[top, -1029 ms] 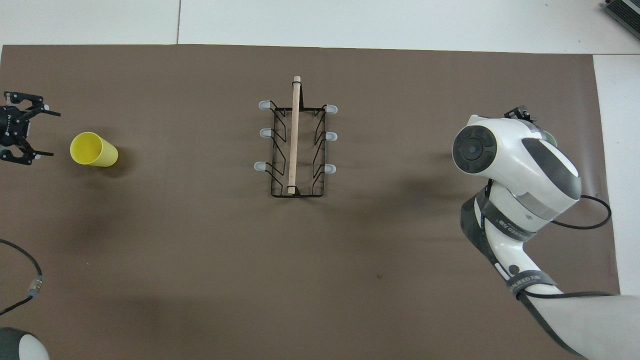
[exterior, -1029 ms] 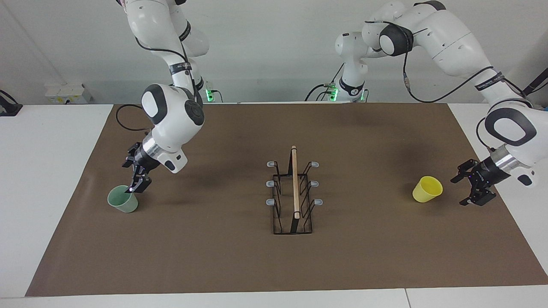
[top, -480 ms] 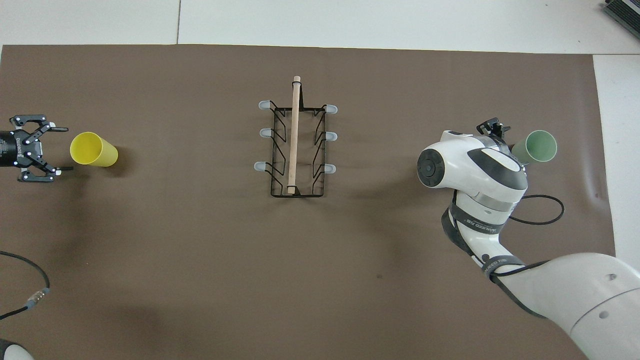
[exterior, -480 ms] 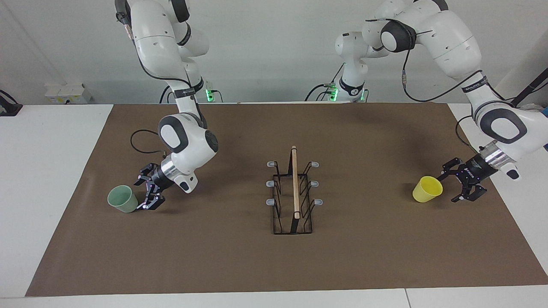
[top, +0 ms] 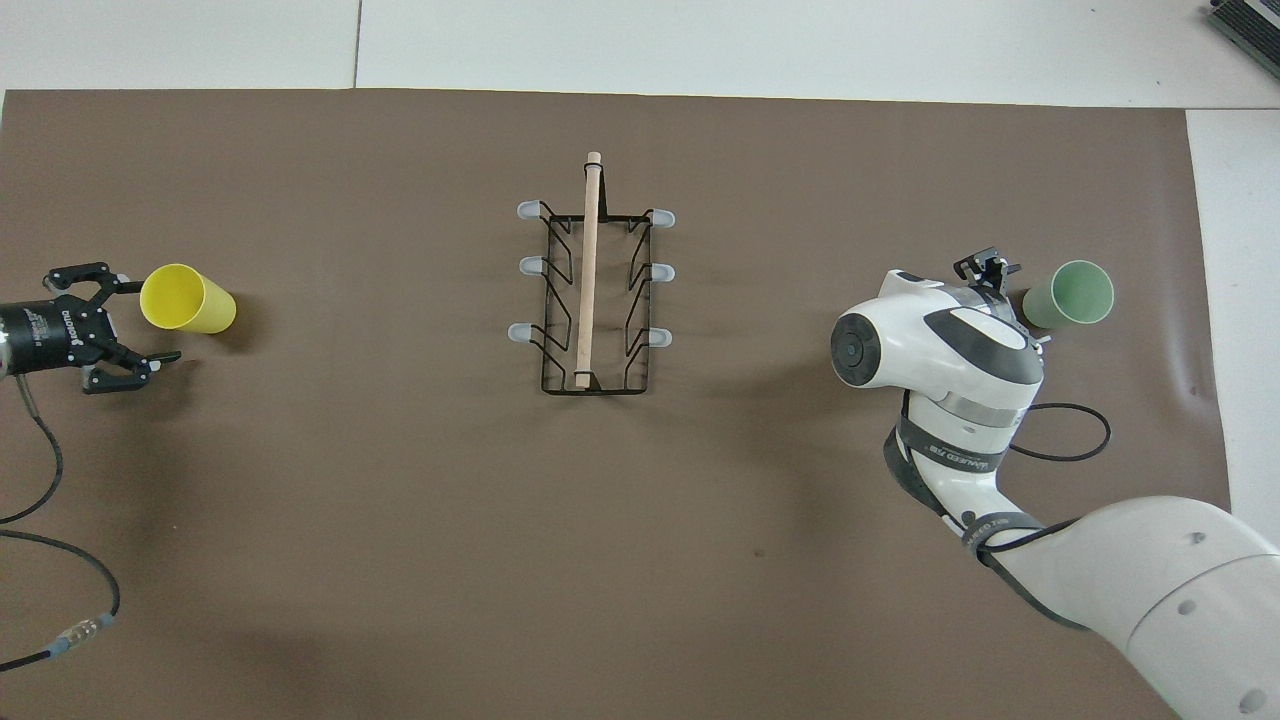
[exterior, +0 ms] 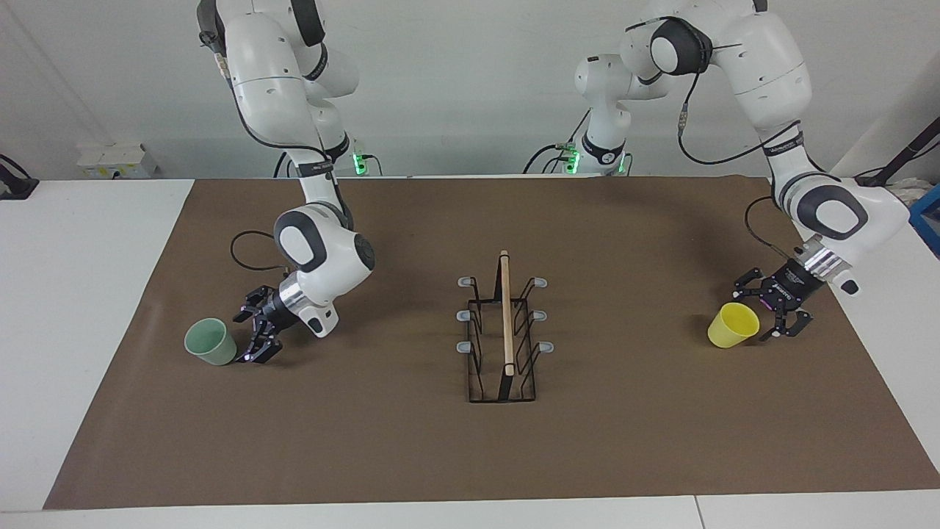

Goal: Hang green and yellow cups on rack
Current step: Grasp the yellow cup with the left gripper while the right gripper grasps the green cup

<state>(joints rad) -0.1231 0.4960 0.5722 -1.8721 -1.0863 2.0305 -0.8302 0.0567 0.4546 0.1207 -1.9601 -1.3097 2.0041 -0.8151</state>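
The pale green cup [exterior: 211, 342] stands mouth up on the brown mat toward the right arm's end; it also shows in the overhead view [top: 1070, 294]. My right gripper [exterior: 253, 336] is open, low at the mat, right beside this cup on the rack's side, and mostly hidden under its arm in the overhead view [top: 990, 272]. The yellow cup [exterior: 733, 325] [top: 187, 299] stands mouth up toward the left arm's end. My left gripper [exterior: 764, 310] [top: 140, 322] is open, low and close beside it. The black wire rack [exterior: 505, 334] [top: 590, 290] with its wooden rod stands mid-mat with no cups on it.
The brown mat [exterior: 631, 441] covers most of the white table [exterior: 81, 242]. A black cable loop [exterior: 246, 253] [top: 1075, 430] from the right arm lies on the mat nearer to the robots than the green cup. The left arm's cable [top: 40, 500] hangs over the mat.
My right gripper came down from over the green cup's rim to the mat beside it. My left gripper moved in toward the yellow cup. Neither cup has moved.
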